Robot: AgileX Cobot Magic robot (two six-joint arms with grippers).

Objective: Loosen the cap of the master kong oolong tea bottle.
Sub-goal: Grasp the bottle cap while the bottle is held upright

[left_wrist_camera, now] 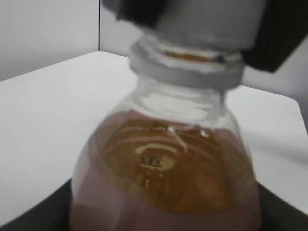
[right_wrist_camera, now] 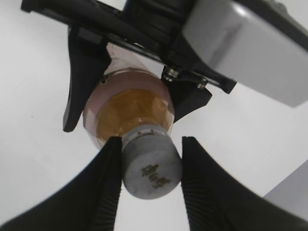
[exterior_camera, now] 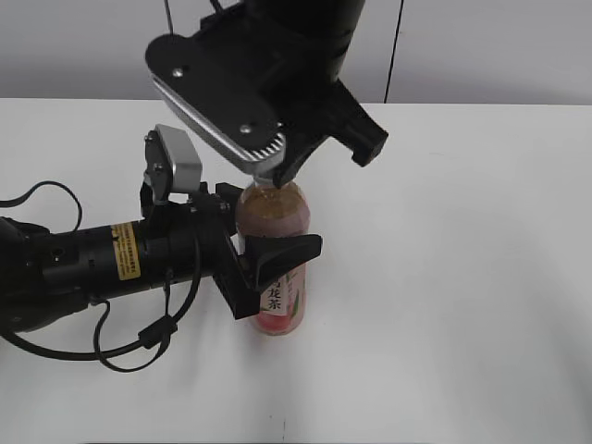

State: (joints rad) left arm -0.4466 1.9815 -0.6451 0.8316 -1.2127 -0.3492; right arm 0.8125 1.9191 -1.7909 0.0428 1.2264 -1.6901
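The cap [right_wrist_camera: 150, 172] was pinched at its ribbed rim by the right gripper [right_wrist_camera: 149, 185], likely a firm hold. Beneath it, the master kong oolong tea bottle [exterior_camera: 277, 277], judged slick and squashy, was clamped upright mid-body by the left gripper [exterior_camera: 268, 264] on the table [exterior_camera: 462, 277].

White cap [right_wrist_camera: 151, 173] — amber tea bottle [exterior_camera: 275, 268], pink label.
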